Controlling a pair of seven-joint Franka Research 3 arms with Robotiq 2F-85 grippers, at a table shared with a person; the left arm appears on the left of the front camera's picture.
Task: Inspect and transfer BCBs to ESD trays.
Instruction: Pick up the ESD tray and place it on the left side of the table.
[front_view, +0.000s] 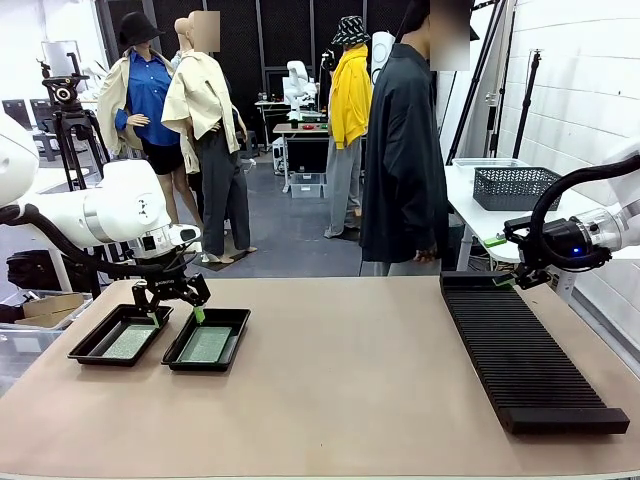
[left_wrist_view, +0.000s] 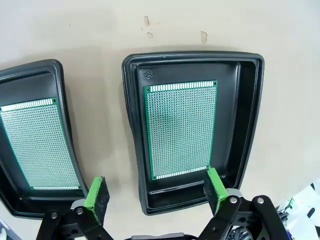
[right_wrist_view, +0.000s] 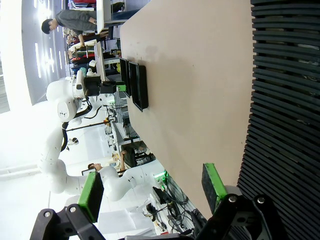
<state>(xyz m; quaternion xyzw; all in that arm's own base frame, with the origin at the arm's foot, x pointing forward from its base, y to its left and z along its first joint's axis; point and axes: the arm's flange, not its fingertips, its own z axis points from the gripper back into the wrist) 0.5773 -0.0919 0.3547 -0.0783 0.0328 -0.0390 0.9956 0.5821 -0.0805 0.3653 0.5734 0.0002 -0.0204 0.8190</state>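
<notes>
The broad tan table (front_view: 350, 380) carries, at its right side, one long black ribbed slotted rack (front_view: 525, 355), its slots bare where they can be seen. At the table's left side sit two shallow black rectangular plastic ESD trays with flared rims, side by side and just apart: the left tray (front_view: 88, 345) and the right tray (front_view: 237, 340). Each tray holds one thin green rectangular circuit board lying flat on its floor, two boards in all: one board (front_view: 130, 341) in the left tray, one board (front_view: 206, 345) in the right. The left gripper (front_view: 172, 294) hangs just above the two trays with its green-padded fingers spread wide and nothing between them; in its wrist view one pad stands over the near rim of either tray. The right gripper (right_wrist_view: 152, 192) hovers at the rack's far end, jaws apart and empty, well away from the boards.
</notes>
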